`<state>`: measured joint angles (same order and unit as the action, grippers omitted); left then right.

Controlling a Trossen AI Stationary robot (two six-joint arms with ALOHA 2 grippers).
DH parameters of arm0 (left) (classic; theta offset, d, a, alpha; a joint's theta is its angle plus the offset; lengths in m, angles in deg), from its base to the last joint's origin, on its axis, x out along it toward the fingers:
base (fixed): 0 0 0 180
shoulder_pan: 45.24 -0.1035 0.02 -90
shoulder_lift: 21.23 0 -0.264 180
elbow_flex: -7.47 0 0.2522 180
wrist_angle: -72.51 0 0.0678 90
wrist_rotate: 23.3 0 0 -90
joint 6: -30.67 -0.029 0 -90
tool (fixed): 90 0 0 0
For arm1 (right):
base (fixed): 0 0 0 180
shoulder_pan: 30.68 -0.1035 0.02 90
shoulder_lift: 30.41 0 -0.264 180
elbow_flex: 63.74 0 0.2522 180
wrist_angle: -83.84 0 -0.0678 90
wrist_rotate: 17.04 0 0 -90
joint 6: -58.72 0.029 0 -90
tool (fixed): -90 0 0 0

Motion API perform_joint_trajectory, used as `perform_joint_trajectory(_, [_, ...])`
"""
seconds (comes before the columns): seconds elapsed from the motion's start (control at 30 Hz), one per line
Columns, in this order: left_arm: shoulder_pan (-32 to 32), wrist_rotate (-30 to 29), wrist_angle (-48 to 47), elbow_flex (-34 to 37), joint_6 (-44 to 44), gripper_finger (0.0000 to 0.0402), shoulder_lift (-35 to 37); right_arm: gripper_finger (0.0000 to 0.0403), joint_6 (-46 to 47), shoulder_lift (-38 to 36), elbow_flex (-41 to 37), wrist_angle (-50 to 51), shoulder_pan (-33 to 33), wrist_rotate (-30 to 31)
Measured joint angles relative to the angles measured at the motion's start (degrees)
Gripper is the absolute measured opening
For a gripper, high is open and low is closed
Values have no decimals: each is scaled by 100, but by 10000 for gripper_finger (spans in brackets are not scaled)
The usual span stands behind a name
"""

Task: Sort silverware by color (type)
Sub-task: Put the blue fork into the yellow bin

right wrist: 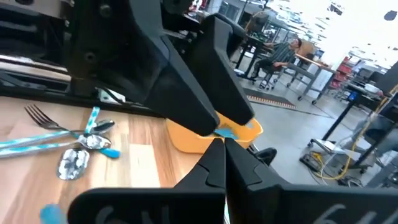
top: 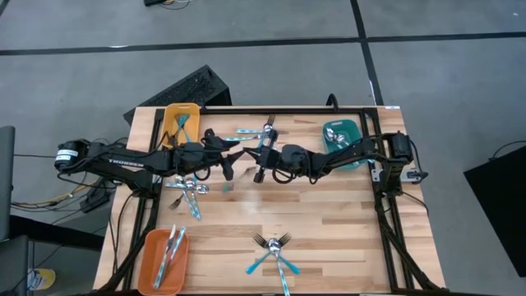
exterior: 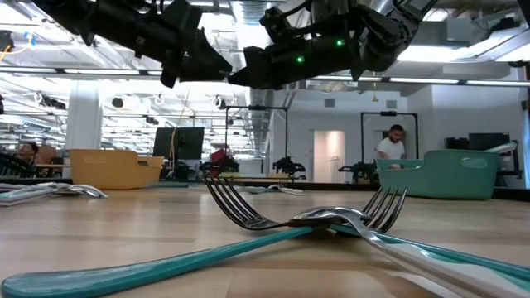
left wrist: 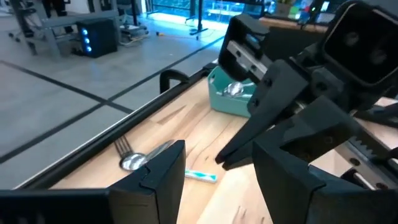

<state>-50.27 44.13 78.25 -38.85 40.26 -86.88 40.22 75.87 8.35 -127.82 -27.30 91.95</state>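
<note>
Silverware with light-blue handles lies in three loose groups. A pile [top: 187,191] sits left of centre, another pile [top: 255,136] lies near the far edge, and crossed forks [top: 275,245] lie at the near edge. My left gripper [top: 228,168] hovers open over the table's middle, pointing toward the right edge. My right gripper [top: 257,171] faces it from the right, shut, its tips [left wrist: 222,160] a little short of the left fingers. I see nothing between either pair of fingers. A small light-blue bit [top: 228,187] lies on the wood below them.
A yellow tray [top: 181,119] at the far left, a teal tray [top: 341,134] at the far right and an orange tray [top: 164,261] at the near left each hold silverware. A black frame [top: 329,109] runs along the far and right edges. Bare wood lies at centre right.
</note>
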Motion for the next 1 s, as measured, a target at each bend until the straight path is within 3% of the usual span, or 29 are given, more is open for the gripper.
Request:
perform_joint_trajectory(0.27, [20,-21,-472,2,161,174,0,20,427,-1,0,337,161,-58])
perform_joint_trajectory(0.63, [20,-41,-534,4,270,174,0,58,1765,-7,0,1424,428,-1442])
perform_joint_trajectory(1.0, [215,-58,-636,4,363,174,0,116,1864,0,0,3150,-210,-1819])
